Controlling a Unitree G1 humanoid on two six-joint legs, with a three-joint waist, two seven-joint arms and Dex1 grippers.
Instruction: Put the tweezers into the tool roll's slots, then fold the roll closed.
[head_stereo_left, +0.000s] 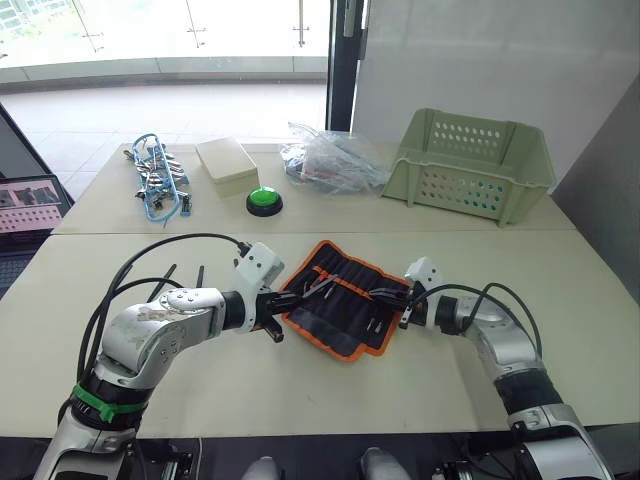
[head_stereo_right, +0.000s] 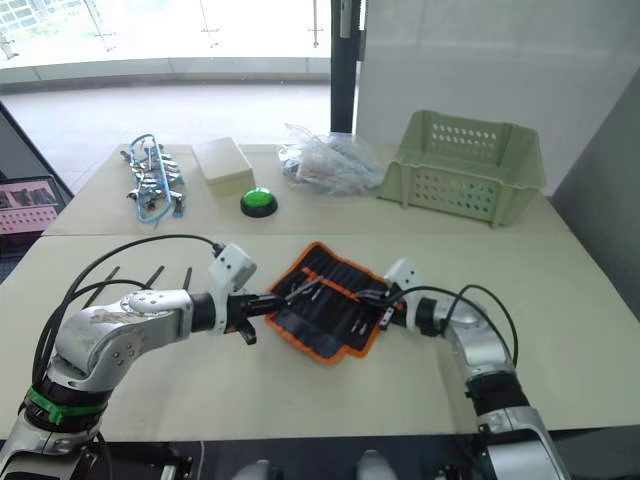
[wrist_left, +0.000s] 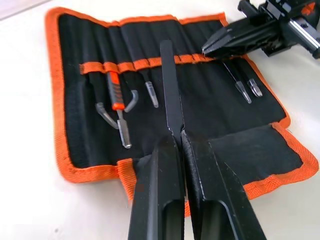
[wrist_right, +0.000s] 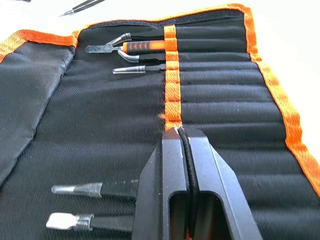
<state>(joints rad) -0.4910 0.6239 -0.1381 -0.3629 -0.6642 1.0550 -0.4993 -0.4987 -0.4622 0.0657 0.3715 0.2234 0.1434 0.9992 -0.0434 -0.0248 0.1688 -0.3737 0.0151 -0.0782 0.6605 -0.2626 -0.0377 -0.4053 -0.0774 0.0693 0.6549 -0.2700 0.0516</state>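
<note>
Bright daylight floods from overexposed windows behind; shadows are soft, and the near wrist views blur slightly.

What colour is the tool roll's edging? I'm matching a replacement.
Bright orange around the black tool roll, clearest in the left wrist view.

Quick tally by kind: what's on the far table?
Pale green perforated plastic basket: 1
Clear plastic bag: 1
Green round button: 1
Cream rectangular box: 1
Blue-and-silver bundle of clips and cables: 1
Total: 5
</note>
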